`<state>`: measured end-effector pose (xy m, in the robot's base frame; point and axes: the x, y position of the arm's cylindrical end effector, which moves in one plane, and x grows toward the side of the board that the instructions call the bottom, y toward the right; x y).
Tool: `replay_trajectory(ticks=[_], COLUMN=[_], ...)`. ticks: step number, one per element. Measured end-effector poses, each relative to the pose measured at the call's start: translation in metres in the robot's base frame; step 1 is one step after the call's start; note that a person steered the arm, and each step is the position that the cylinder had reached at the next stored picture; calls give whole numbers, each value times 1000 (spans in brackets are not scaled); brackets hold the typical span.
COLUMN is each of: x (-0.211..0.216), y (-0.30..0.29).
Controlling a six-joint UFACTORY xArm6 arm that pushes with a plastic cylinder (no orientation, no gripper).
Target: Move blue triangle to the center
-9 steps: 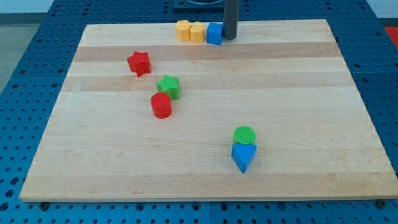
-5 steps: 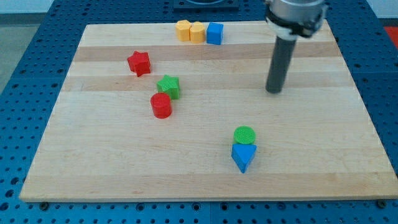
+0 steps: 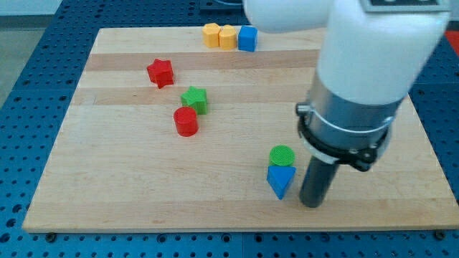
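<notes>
Tip (image 3: 312,205) sits just right of blue triangle (image 3: 280,181) near the bottom edge (no fingers, holds nothing). Best push up-left, skirting the green round block (image 3: 282,155).

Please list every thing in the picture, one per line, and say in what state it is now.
my tip: on board, right of blue triangle, small gap
blue triangle: touching green cylinder
green cylinder: upright
red cylinder: upright, beside green star
red star: alone
two yellow blocks, blue cube: one row
</notes>
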<state>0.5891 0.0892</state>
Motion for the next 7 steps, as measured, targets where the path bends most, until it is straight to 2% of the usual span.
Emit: replay_trajectory(ticks=[4,7], x=[-40,-78], y=[-90,-98])
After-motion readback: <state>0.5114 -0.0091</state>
